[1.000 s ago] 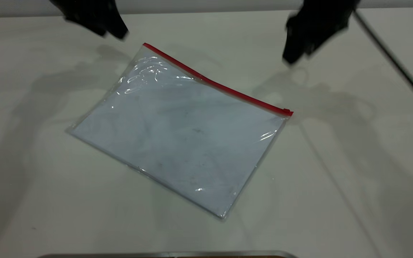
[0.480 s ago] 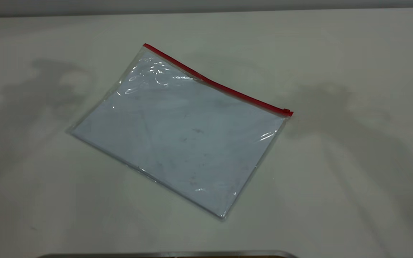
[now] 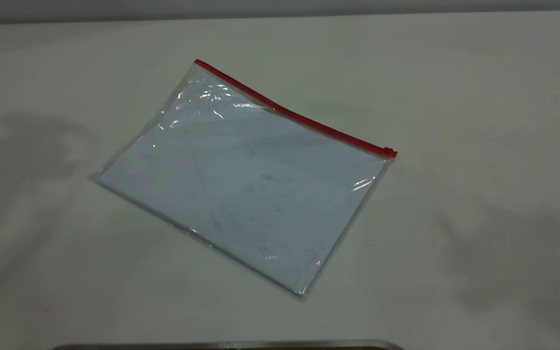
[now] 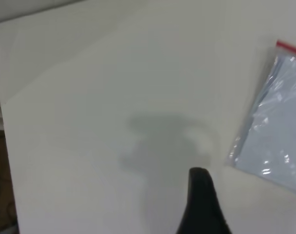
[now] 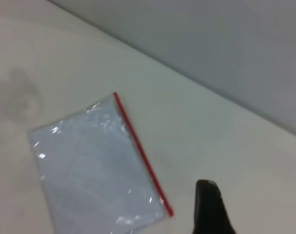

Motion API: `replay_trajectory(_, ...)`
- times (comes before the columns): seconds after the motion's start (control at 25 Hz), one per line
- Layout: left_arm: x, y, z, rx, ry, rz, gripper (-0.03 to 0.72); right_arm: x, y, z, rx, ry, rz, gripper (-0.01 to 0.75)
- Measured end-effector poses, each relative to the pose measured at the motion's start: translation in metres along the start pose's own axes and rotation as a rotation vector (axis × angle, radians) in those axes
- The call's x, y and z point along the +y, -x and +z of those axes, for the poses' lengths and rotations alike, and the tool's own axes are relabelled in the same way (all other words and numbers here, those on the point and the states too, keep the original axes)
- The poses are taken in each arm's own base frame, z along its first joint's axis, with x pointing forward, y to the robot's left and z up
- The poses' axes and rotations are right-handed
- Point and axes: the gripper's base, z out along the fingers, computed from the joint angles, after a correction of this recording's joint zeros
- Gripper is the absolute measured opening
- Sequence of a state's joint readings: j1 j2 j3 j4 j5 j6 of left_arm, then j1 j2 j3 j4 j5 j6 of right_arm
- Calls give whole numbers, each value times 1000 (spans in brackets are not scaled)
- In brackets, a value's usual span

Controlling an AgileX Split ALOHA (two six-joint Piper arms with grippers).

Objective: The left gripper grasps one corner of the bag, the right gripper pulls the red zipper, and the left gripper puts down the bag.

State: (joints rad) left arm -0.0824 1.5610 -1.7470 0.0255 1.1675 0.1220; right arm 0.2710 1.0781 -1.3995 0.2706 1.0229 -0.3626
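Nearest you, a metal edge (image 3: 226, 345) borders the off-white table (image 3: 479, 73), matte and smooth. The bag (image 3: 251, 184) lies flat mid-table, skewed: clear glossy plastic, rectangular, white paper inside. The red zipper (image 3: 292, 113) runs along the bag's far edge, thin and straight, its slider tab (image 3: 388, 151) at the bag's right corner. Beyond the bag, a grey wall (image 5: 211, 39). Left gripper (image 4: 202, 204) and right gripper (image 5: 212, 207) each show you one black finger, clear of the bag; jaw opening can't be told, and neither touches the bag.

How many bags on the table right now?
1. The bag lies flat mid-table, its red zipper along the far edge. Nothing hidden that I can see.
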Motion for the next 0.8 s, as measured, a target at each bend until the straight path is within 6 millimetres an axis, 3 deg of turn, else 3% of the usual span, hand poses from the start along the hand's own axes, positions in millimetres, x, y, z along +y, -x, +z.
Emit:
replay_trajectory(0.12, -5, -26, -24, -22, -22, -12, 588, 10, -21, -26, 0, -10, -4, 484)
replay_trajectory(0.36, -17, -116, -72, -67, -35, -19, 588, 35, -82, -71, -46, -19, 3, 484)
replay_trajectory(0.6, -30, -211, -83, -109, -42, -21, 588, 53, -152, -78, 0, 6, 21, 484)
replay_trajectory(0.8, -38, -266, -76, -151, -38, -22, 588, 63, -198, -74, 20, 13, 21, 484)
